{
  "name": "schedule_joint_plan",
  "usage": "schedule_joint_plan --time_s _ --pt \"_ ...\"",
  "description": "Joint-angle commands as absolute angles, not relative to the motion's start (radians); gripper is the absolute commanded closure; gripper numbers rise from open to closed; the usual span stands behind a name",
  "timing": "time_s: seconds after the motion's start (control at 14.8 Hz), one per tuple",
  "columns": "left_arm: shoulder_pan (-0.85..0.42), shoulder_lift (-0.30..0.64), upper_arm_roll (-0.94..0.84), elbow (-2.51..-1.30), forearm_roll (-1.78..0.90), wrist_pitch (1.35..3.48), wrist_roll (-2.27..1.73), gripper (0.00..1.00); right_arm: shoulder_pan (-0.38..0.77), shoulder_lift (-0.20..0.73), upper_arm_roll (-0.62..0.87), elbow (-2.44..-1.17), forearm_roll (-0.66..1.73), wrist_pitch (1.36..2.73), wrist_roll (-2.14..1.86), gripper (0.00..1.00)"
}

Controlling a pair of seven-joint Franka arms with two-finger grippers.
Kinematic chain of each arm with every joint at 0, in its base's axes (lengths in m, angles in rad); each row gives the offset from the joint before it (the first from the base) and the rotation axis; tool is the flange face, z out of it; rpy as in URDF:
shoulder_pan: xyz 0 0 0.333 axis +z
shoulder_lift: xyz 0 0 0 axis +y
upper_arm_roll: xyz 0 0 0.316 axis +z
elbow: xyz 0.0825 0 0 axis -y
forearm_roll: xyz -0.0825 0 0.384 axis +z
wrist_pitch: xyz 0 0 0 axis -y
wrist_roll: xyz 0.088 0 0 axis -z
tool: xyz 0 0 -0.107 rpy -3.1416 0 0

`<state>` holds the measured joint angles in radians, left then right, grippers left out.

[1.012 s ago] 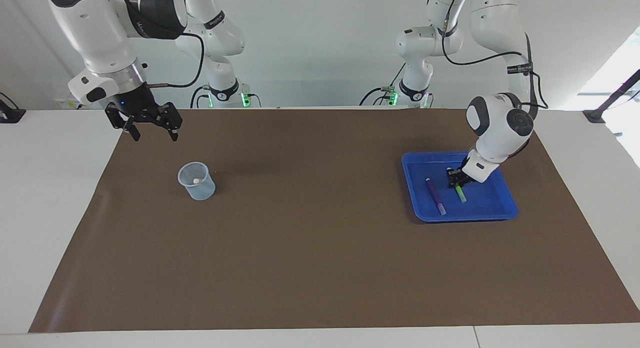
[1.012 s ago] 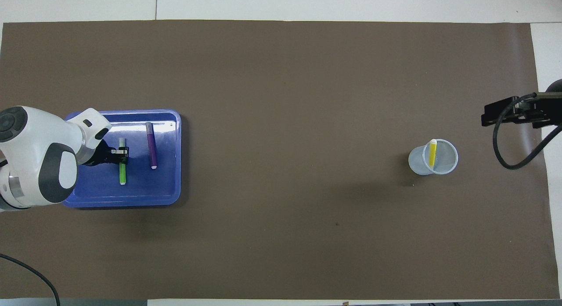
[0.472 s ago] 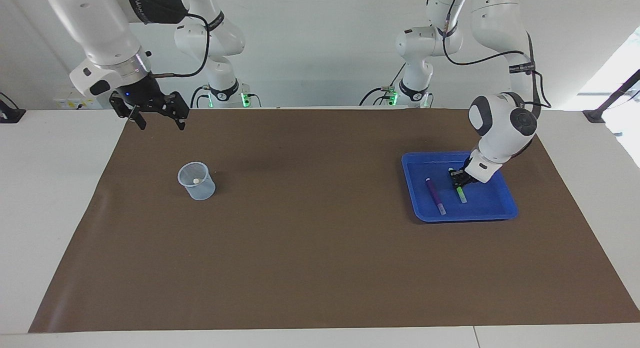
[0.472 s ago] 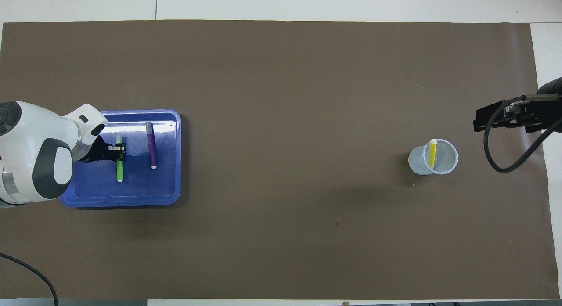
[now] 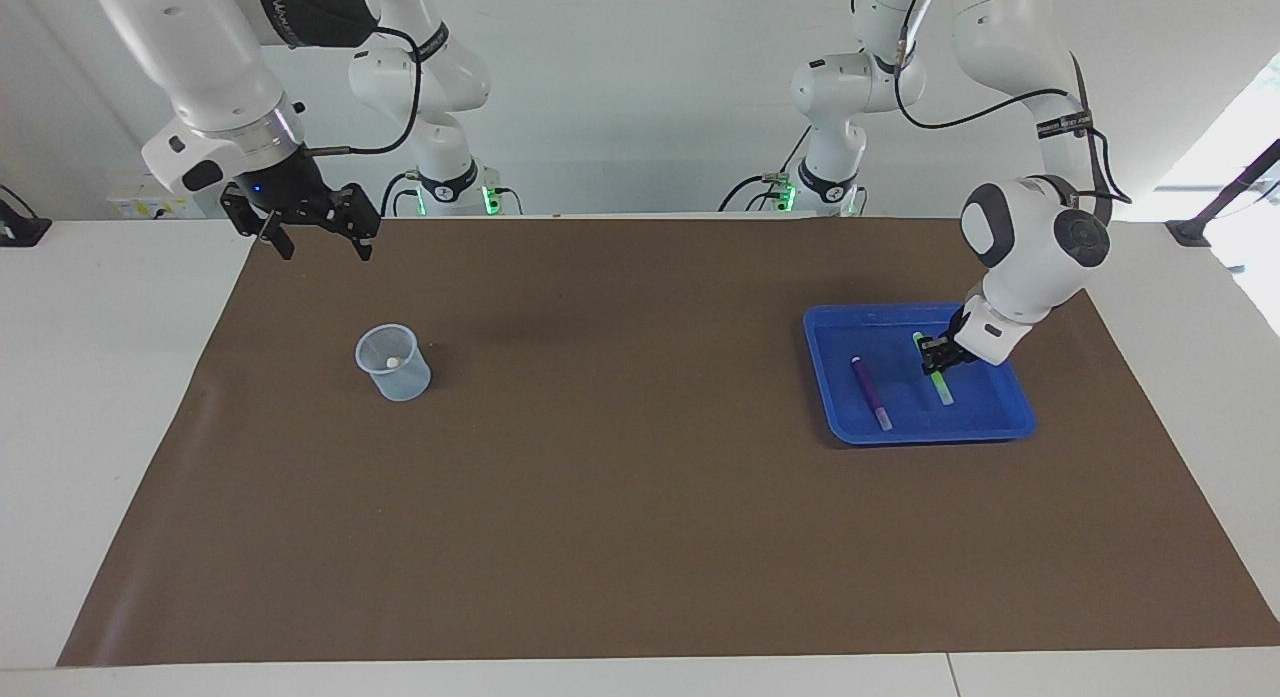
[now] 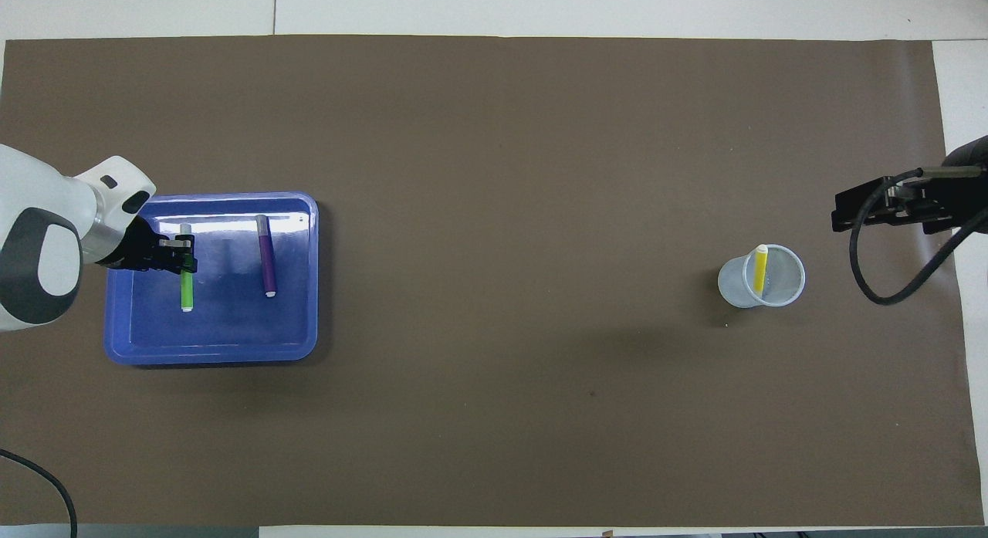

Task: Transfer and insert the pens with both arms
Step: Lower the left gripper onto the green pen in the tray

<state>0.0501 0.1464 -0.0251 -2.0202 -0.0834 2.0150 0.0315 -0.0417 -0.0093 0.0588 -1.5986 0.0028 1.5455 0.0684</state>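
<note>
**Green pen gripped in the tray**

Left hand (image 5: pixel 938 354) clamps the slim green marker pen (image 6: pixel 186 282) over the shallow blue plastic tray (image 5: pixel 1010 422) near the worktop's left-arm edge; purple marker pen (image 5: pixel 871 392) lies inside; right hand (image 5: pixel 316 239), fingers apart, waits.

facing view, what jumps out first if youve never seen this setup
Probably the bright blue tray at the left arm's end of the brown mat, where the left gripper is shut on the green pen beside a lying purple pen. Next, the clear cup toward the right arm's end, a yellow pen standing in it, with the open right gripper raised nearby.
</note>
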Motion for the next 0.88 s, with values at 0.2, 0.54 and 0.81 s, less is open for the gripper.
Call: schedule_joint_plan --time_s 0.2,0.54,0.81 --pt "0.044 0.143 -0.032 -1.786 -0.221 1.715 -0.098 1.0 -0.061 -0.023 0.063 -1.608 -0.009 1.554 0.078 0.0" --pt "0.022 0.031 -0.043 -1.781 -0.379 1.661 -0.458 1.0 -0.041 -0.02 0.057 -1.614 -0.006 1.603 0.084 0.0" --pt "-0.009 -0.026 -0.048 -1.79 -0.533 1.649 -0.783 1.0 0.011 -0.018 -0.014 -1.609 -0.003 1.601 0.08 0.0"
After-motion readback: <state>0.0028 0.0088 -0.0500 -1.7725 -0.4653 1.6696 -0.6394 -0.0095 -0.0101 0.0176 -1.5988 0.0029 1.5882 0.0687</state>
